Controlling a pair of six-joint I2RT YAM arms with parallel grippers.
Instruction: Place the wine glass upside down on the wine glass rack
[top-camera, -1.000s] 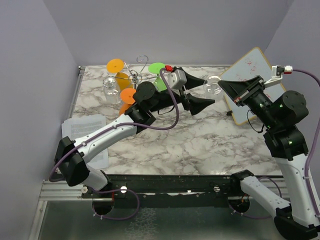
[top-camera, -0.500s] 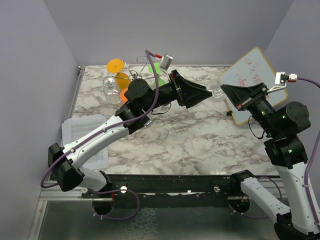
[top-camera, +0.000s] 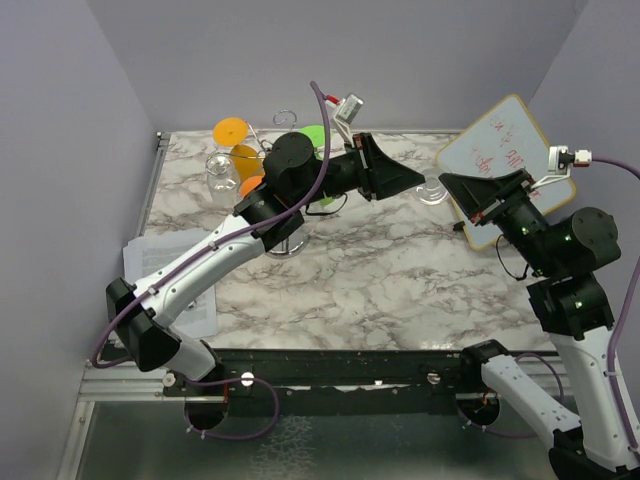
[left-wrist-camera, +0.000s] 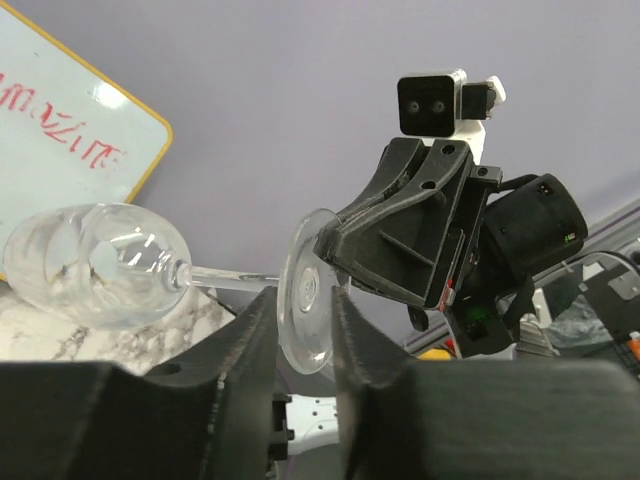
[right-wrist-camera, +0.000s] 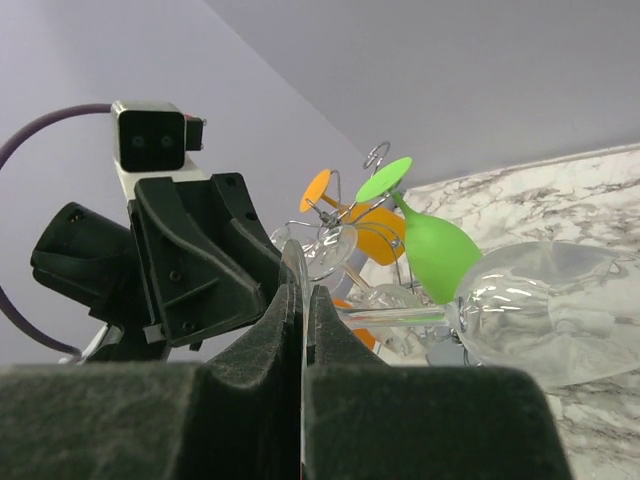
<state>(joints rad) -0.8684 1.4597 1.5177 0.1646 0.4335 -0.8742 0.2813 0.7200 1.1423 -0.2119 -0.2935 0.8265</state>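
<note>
The clear wine glass (top-camera: 432, 188) hangs upside down above the table, between the two arms. In the right wrist view its bowl (right-wrist-camera: 545, 310) points right, and my right gripper (right-wrist-camera: 303, 292) is shut on the thin edge of its foot. My left gripper (left-wrist-camera: 303, 322) faces it, and its two fingers are closing on both sides of the same foot (left-wrist-camera: 305, 300). The bowl (left-wrist-camera: 95, 262) lies off to the left there. The wine glass rack (top-camera: 286, 118) stands at the back left behind the left arm, partly hidden.
Orange (top-camera: 231, 130) and green (top-camera: 314, 134) glasses hang upside down on the rack, and a clear glass (top-camera: 221, 172) hangs beside them. A whiteboard (top-camera: 500, 140) leans at the back right. Papers (top-camera: 165, 262) lie at the table's left edge.
My left arm turned its wrist by the glass, and its jaws narrowed round the foot. My right gripper kept its hold and shifted slightly.
</note>
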